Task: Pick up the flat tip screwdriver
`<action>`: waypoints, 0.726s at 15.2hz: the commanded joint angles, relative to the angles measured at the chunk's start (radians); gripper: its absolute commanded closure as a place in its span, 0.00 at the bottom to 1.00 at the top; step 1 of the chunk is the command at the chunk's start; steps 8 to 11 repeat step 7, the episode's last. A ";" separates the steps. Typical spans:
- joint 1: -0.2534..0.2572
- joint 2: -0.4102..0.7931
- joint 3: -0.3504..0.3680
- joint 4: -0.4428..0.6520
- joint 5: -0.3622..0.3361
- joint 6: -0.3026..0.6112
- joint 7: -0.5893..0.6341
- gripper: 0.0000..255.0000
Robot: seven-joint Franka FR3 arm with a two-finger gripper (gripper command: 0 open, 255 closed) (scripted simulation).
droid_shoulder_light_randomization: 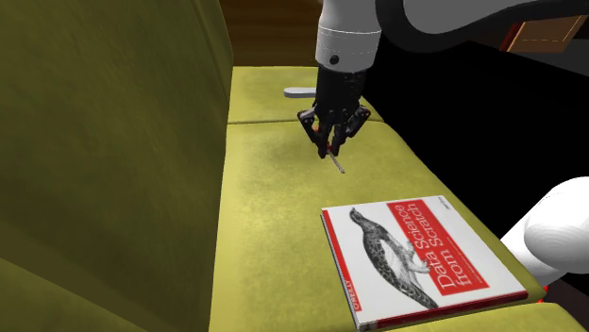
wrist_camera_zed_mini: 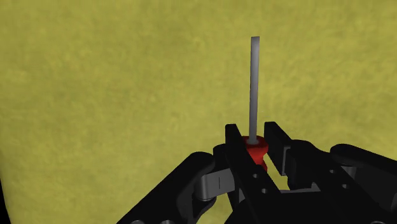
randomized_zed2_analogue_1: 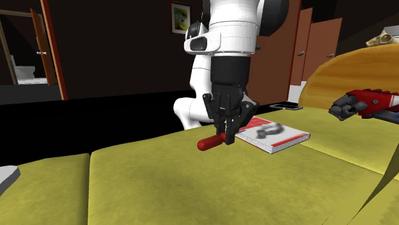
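Pinching screwdriver (randomized_zed2_analogue_1: 210,142) in claw (randomized_zed2_analogue_1: 225,138) at handle's shaft end, low over sofa cushion (randomized_zed2_analogue_1: 160,185), near book (droid_shoulder_light_randomization: 415,259); contact with cushion unclear. Lift straight up, slowly; hold pinch firm against droop of free handle end. Red handle, thin grey shaft, flat tip; lying roughly level.

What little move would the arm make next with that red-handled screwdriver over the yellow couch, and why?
Probably a short lift straight up. The gripper is shut on the screwdriver, clasping its red handle, yet the tool hangs low near the yellow cushion, with a book close by; rising would clear both.
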 commanded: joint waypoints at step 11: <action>-0.005 0.008 -0.007 0.091 -0.008 -0.085 0.005 1.00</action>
